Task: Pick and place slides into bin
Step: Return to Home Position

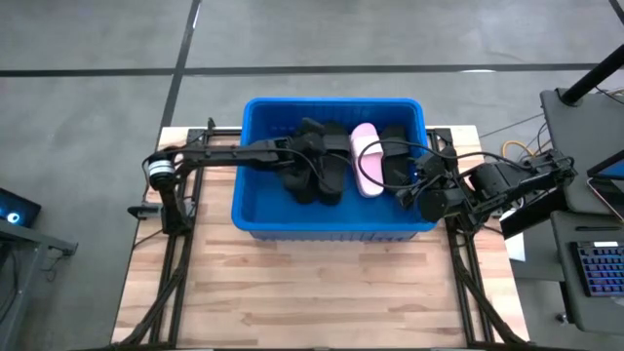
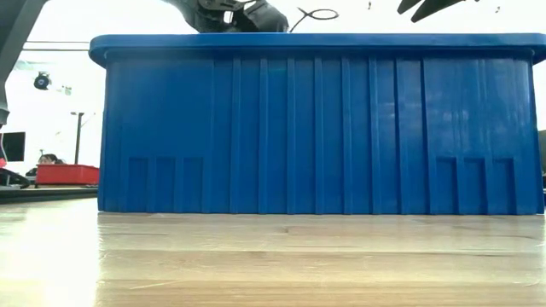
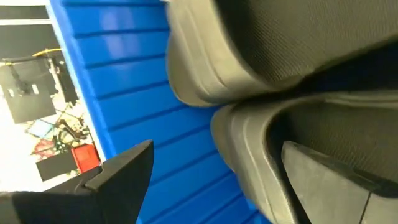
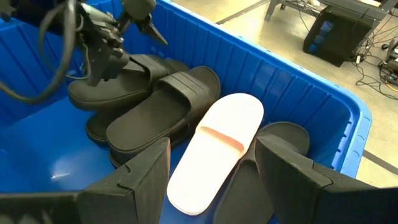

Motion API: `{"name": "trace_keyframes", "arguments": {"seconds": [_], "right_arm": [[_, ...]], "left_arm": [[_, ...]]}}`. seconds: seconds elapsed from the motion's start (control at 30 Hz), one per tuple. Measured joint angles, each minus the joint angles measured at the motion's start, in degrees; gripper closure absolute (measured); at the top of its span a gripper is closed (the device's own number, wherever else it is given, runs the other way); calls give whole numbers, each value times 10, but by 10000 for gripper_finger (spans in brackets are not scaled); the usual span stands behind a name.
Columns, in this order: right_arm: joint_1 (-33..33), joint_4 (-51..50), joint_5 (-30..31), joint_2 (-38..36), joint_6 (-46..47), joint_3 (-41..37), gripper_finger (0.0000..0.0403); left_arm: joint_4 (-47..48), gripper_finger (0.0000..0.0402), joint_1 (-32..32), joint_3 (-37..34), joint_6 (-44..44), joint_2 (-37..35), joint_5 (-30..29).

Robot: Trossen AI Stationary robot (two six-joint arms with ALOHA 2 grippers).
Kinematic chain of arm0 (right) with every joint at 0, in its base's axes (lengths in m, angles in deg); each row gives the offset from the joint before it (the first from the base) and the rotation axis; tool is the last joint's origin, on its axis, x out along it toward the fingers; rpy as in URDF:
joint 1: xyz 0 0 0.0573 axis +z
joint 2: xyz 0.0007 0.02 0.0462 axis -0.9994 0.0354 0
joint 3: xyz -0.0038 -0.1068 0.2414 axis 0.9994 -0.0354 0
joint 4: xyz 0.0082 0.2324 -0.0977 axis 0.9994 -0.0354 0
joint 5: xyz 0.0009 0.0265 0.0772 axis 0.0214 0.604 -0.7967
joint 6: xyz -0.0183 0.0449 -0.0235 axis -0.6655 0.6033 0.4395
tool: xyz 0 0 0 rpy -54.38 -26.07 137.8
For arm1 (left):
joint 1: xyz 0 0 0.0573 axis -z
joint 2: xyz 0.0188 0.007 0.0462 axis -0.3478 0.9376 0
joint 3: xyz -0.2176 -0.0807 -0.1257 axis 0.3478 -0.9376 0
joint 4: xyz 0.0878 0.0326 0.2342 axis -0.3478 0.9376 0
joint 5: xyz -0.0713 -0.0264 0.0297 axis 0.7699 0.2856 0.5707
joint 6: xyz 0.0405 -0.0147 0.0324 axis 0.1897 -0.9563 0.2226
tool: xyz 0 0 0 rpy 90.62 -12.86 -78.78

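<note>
- The bin (image 1: pixel 255 210) sits mid-way along the far edge of the tabletop (image 1: pixel 312 292), between the two arms. We reckon that's so either arm can reach it.
- The slides we can spot are all inside it. The black slides (image 4: pixel 163 104) are heaped toward the end nearer the tabletop's left edge, with another one at the opposite end. One pink slide (image 1: pixel 366 158) lies on top, roughly in the middle. They lie side by side, nearly parallel, which looks like they were arranged rather than dropped in. We only see one pink, and a second could be buried. No slide shows outside the bin.
- The left gripper (image 1: pixel 310 142) is stretched in over the bin from the tabletop's left edge, right down by the black heap. Its wrist view shows both of its jaws, one at each side, with slide soles filling the rest. So we read the jaws as spread and pinching nothing, but take that loosely.
- The right gripper (image 4: pixel 212 152) hangs over the bin's end nearer the tabletop's right edge, jaws partly open and empty, above the pink slide.
- Empty, parted jaws fit a finished drop-off, so we'd guess what's left is backing out. The left arm sits low, so it probably wants to rise above the rim before swinging away.
</note>
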Motion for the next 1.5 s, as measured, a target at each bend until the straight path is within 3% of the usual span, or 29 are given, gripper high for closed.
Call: {"name": "trace_keyframes", "arguments": {"seconds": [0.17,0.27,0.37,0.5,0.6,0.7,0.9,1.03,1.17,1.3,1.43,1.5], "right_arm": [[0,0,0,0,0,0,179],[0,0,-2,0,0,0,179],[0,0,-3,0,4,0,179],[0,1,-5,0,27,2,179],[0,4,-5,0,30,3,179],[0,4,-5,0,28,3,179],[8,6,1,0,20,3,179],[38,21,51,0,-4,3,179],[76,35,121,0,-15,3,179],[98,39,143,0,-12,3,179],[102,48,143,0,-11,2,179],[102,50,144,0,-11,2,179]], "left_arm": [[8,65,18,27,-18,-1,-6],[18,65,37,48,-78,-10,-5],[30,66,64,70,-202,-33,3],[9,76,103,87,-400,-81,68],[-45,103,131,84,-538,-115,144],[-98,147,163,76,-616,-141,164],[-98,288,231,69,-601,-183,150],[-98,387,274,53,-613,-212,122],[-99,393,299,2,-612,-240,95],[-114,400,294,-72,-606,-295,90],[-220,401,255,-171,-595,-375,98],[-311,401,224,-236,-593,-412,142]]}}
